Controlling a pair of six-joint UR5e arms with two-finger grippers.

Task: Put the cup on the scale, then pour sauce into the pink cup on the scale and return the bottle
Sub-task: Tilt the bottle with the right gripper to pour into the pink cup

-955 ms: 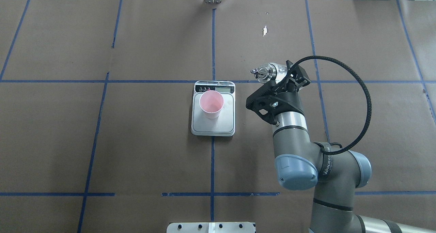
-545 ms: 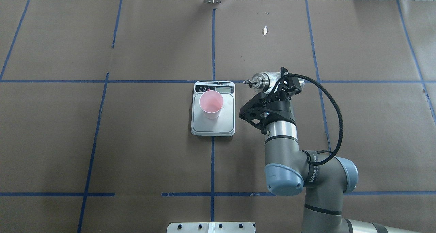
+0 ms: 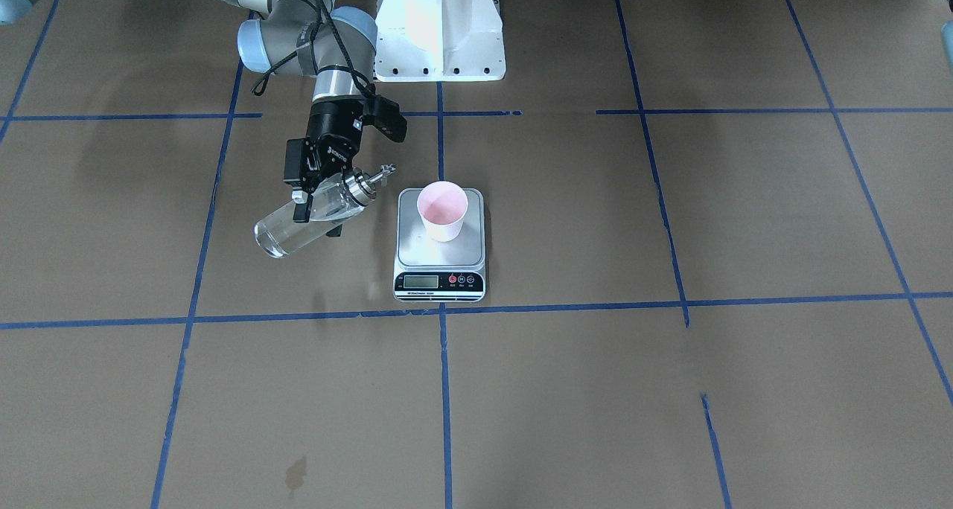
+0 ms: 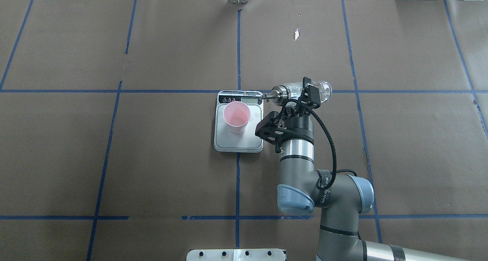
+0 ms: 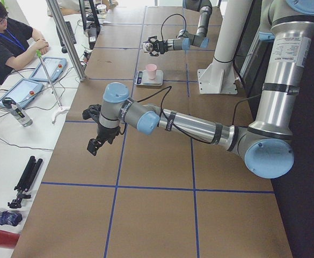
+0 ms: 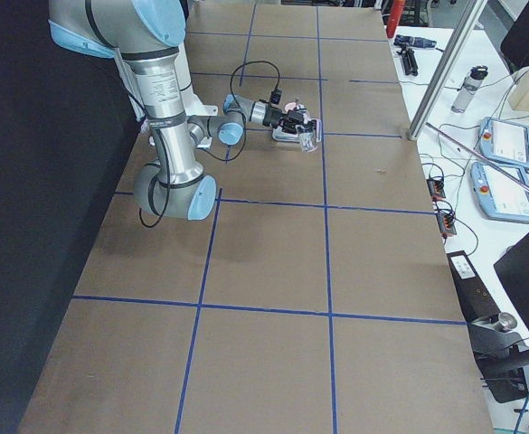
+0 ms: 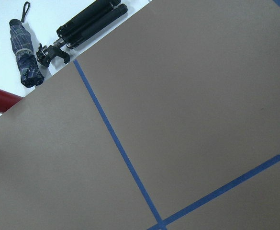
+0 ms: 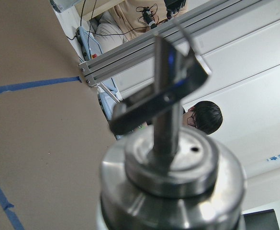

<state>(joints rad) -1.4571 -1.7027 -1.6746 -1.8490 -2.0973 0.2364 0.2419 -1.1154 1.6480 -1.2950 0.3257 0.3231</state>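
The pink cup (image 4: 236,116) (image 3: 442,210) stands upright on the scale (image 4: 238,140) (image 3: 439,257), away from its display end. My right gripper (image 4: 307,92) (image 3: 316,215) is shut on the clear glass bottle (image 4: 323,91) (image 3: 279,237), held nearly horizontal in the air just beside the scale. The silver pourer cap (image 4: 280,93) (image 8: 171,177) points at the scale, and its tip is over the corner by the display, short of the cup. No stream of sauce shows. My left gripper (image 5: 95,144) hangs over bare table far from the scale; it is open.
The robot's white base (image 3: 439,25) sits behind the scale. A small tear (image 4: 296,34) marks the brown paper at the far side. A person (image 5: 6,37) sits at the side desk with tablets. An umbrella (image 7: 25,60) and tripod (image 7: 87,24) lie off the table's end.
My right arm has swung left toward the scale with the bottle, which has tipped closer to horizontal. Its spout has gone from beside the scale to over the display corner.
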